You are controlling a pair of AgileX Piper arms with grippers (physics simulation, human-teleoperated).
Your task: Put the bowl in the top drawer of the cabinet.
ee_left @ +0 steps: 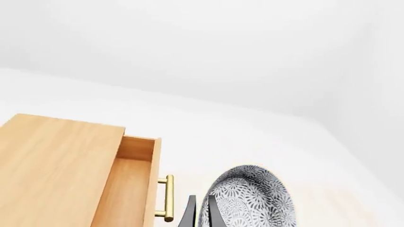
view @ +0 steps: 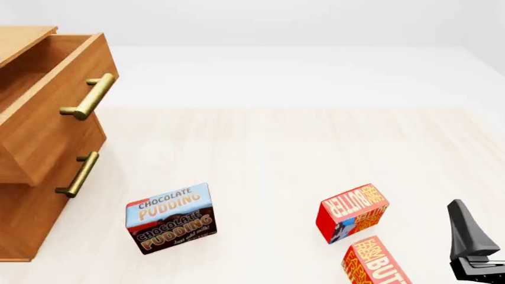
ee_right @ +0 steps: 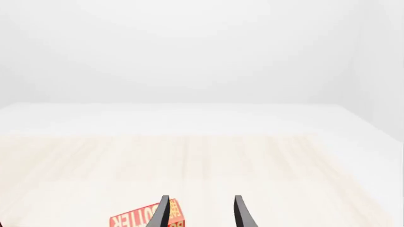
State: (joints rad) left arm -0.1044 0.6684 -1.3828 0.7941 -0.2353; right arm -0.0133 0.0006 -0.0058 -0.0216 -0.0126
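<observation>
Wooden cabinet, two drawers, top drawer open; one bowl in left claw; right claw agape, empty.

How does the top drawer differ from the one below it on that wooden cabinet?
The top drawer is pulled out, its inside open to view, while the lower drawer sits shut, flush with the cabinet. The top drawer's handle therefore juts farther toward the table than the lower drawer's handle. Both share warm brown wood fronts and brass bar handles.
</observation>
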